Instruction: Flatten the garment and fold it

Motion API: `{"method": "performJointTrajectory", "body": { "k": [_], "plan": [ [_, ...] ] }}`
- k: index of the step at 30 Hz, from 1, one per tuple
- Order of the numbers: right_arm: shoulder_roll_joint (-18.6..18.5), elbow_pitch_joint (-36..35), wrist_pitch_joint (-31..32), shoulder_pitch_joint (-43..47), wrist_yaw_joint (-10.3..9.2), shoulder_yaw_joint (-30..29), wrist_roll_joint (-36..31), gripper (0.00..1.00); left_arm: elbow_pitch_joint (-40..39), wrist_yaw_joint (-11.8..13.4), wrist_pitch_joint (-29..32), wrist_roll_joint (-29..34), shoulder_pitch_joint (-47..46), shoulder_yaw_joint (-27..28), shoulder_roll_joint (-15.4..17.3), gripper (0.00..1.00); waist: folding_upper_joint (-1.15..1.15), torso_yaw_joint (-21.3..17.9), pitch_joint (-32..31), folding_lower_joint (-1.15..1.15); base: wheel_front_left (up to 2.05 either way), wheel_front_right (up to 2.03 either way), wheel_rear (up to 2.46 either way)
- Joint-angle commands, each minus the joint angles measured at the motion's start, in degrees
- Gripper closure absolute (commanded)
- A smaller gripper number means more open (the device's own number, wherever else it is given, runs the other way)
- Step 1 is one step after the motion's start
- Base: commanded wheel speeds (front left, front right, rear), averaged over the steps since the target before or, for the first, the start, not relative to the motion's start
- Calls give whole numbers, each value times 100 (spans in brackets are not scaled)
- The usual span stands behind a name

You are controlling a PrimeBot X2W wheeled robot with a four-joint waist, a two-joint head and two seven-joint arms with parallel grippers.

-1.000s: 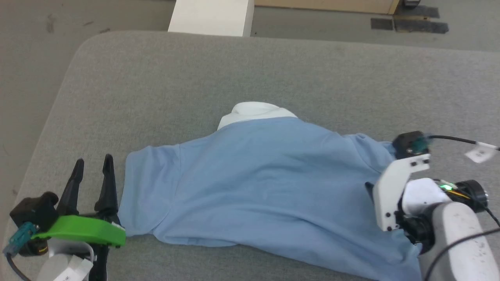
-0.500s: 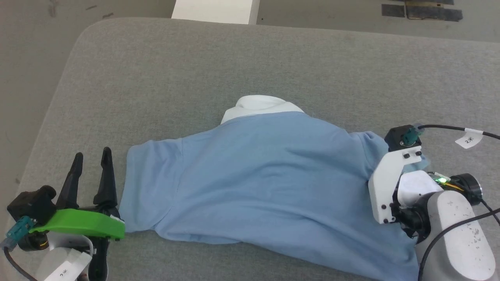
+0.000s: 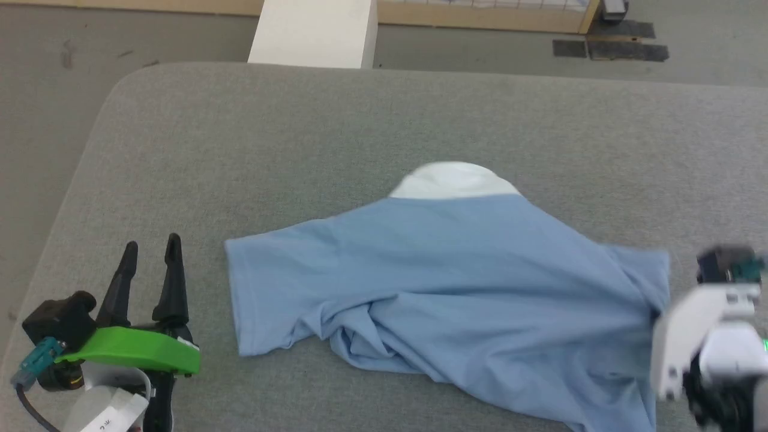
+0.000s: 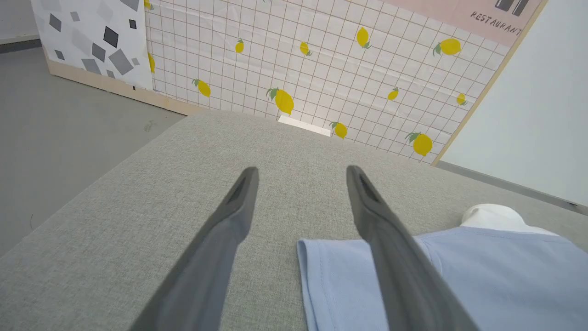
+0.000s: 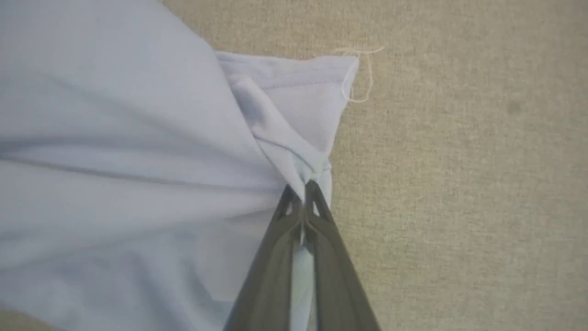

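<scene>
Garment (image 3: pixel 456 282) is lying across the grey padded surface (image 3: pixel 300 132) in front of us, its light blue body stretching from near our left side to our right tool. Its white collar piece (image 3: pixel 453 180) is pointing away from us, toward the far side of the surface. 1 short sleeve (image 3: pixel 270 294) is lying fairly flat and reaching toward our left tool (image 3: pixel 152 242). The cloth just beside that sleeve, on our near side, is bunching into a cluster of wrinkles (image 3: pixel 372 330). At the right, the near hem is running off the bottom of the head view.

We are holding our left tool spread wide, its 2 dark fingers standing well apart just beside the sleeve's edge. In the left wrist view 1 finger (image 4: pixel 390 253) is overlapping the sleeve hem, and we cannot tell whether it is touching the cloth.

Our right tool (image 5: pixel 303 189) is pressed together, pinching a gathered fold of the garment at the other sleeve's edge. Creases are fanning out from its fingertips. A loose pale thread (image 5: pixel 360 73) is curling off that sleeve's corner onto the surface.

Beyond the surface, a white block (image 3: pixel 312 30) is standing on the grey floor (image 3: pixel 90 36). In the left wrist view a lemon-patterned panel (image 4: pixel 321 69) is rising behind it.
</scene>
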Motion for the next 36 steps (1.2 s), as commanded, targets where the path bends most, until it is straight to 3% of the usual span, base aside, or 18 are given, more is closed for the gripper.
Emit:
{"method": "performJointTrajectory", "body": {
  "k": [1, 6, 11, 12, 13, 20, 24, 30, 36],
  "plan": [
    [-5, -97, 34, 349, -8, -16, 114, 100, 25, -37, -27, -43, 62, -8, -2, 0, 24, -67, -84, 0, 0, 0, 0],
    [-5, -99, 157, 1273, -8, 288, 638, 100, 50, -37, -23, -88, 133, -29, 16, 0, 24, -155, -102, 0, 0, 0, 0],
    [-5, 111, 66, 1443, -8, 485, 912, 98, 73, -33, -23, -111, 127, -60, 16, 0, 24, -187, -129, 0, 0, 0, 0],
    [-5, 110, -16, 1406, -8, 492, 933, 8, 78, -31, -23, -113, 127, -68, 12, 0, 24, -189, -144, 0, 0, 0, 0],
    [-5, 99, -83, 1364, -8, 485, 1001, 0, 83, -30, -23, -116, 130, -74, 10, 0, 24, -192, -157, 0, 0, 0, 0],
    [-5, -365, -831, 845, -8, -13, 1436, 0, 72, 2, -18, -111, 161, -105, 10, 0, 24, -195, -241, 0, 0, 0, 0],
    [-5, -554, -1016, 410, -8, -249, 1130, 0, 44, 18, -17, -126, 174, -95, 33, 0, 24, -209, -211, 0, 0, 0, 0],
    [-27, -276, -542, -267, -8, 25, 268, 0, -7, 22, -6, -165, 130, -86, 79, 0, 24, -206, -49, 0, 0, 0, 0],
    [-458, 505, 109, -656, -8, 725, -315, 0, -23, 9, 0, -233, -6, -127, 107, 0, 24, -101, 177, 0, 0, 0, 0]
  ]
}}
